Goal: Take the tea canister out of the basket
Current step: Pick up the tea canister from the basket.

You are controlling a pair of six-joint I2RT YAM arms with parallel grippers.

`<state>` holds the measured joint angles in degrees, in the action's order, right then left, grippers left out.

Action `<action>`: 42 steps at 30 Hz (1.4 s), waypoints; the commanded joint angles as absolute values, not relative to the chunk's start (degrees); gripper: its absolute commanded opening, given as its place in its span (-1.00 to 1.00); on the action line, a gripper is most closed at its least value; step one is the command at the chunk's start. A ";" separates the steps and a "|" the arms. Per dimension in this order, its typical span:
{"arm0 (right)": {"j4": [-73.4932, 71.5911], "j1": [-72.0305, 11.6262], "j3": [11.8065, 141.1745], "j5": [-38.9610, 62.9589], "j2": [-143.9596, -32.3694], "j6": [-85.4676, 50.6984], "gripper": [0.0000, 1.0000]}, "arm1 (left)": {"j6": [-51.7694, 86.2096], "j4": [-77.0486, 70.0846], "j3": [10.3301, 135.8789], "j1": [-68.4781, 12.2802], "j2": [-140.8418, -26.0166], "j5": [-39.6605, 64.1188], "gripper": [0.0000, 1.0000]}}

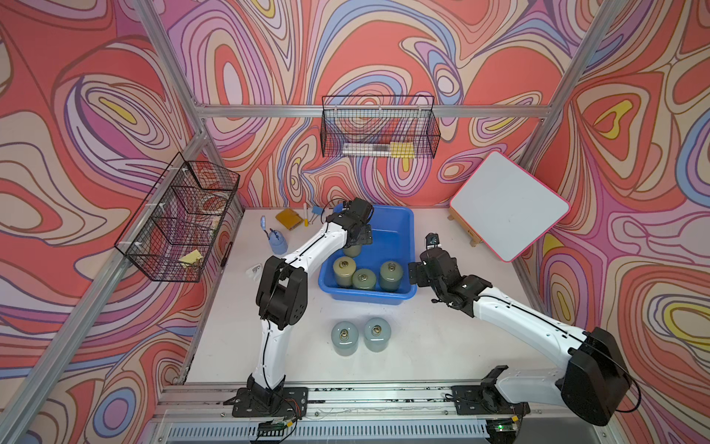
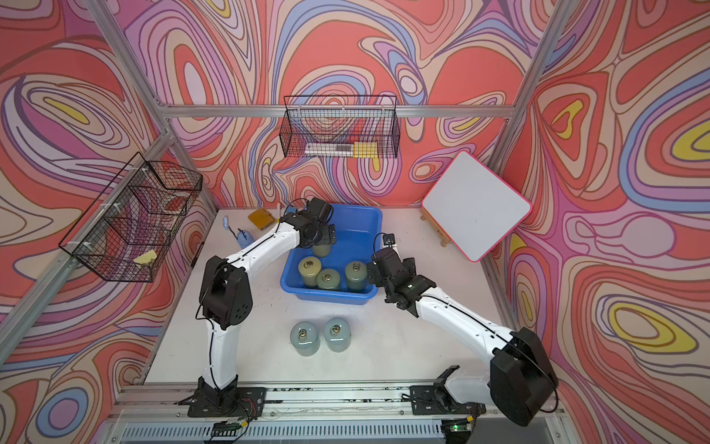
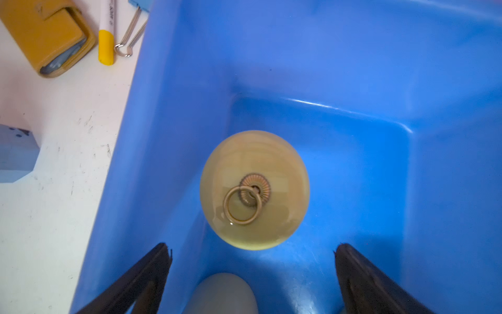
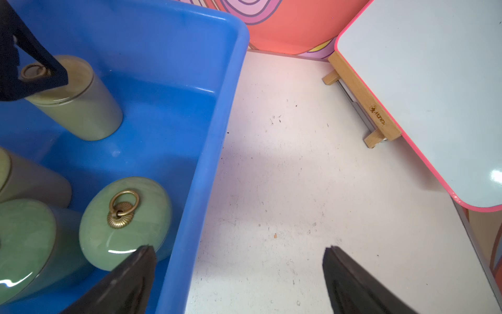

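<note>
Basket sits mid-table. The left gripper hangs inside it, jaws wide and empty, right above one upright tea canister near the left wall (contact with that wall: cannot tell). Three more canisters crowd the near wall, and the floor toward the far right corner is open. The right gripper, jaws wide, grips nothing and straddles the right rim. Two canisters stand on the table, well apart from the near rim.

Glossy glazed tea canister (brassy metal ring) in a smooth plastic basket.
</note>
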<state>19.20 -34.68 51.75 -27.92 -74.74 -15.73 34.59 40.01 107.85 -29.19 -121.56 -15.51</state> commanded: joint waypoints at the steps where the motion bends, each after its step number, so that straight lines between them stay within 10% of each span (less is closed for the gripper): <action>1: 18.37 -34.24 51.07 -26.95 -73.48 -16.16 0.97 | 38.64 41.56 109.26 -29.28 -123.54 -18.70 0.98; 30: 18.24 -33.31 50.71 -24.53 -73.30 -16.49 0.96 | 35.88 41.96 119.06 -27.00 -134.46 -14.07 0.86; 42: 18.18 -33.05 50.65 -24.30 -73.42 -16.52 0.97 | 34.92 40.74 119.14 -26.64 -134.65 -12.19 0.41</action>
<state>18.83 -33.41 51.40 -24.47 -73.91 -15.99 35.79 41.28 117.69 -27.03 -133.29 -13.21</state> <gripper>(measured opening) 0.983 0.856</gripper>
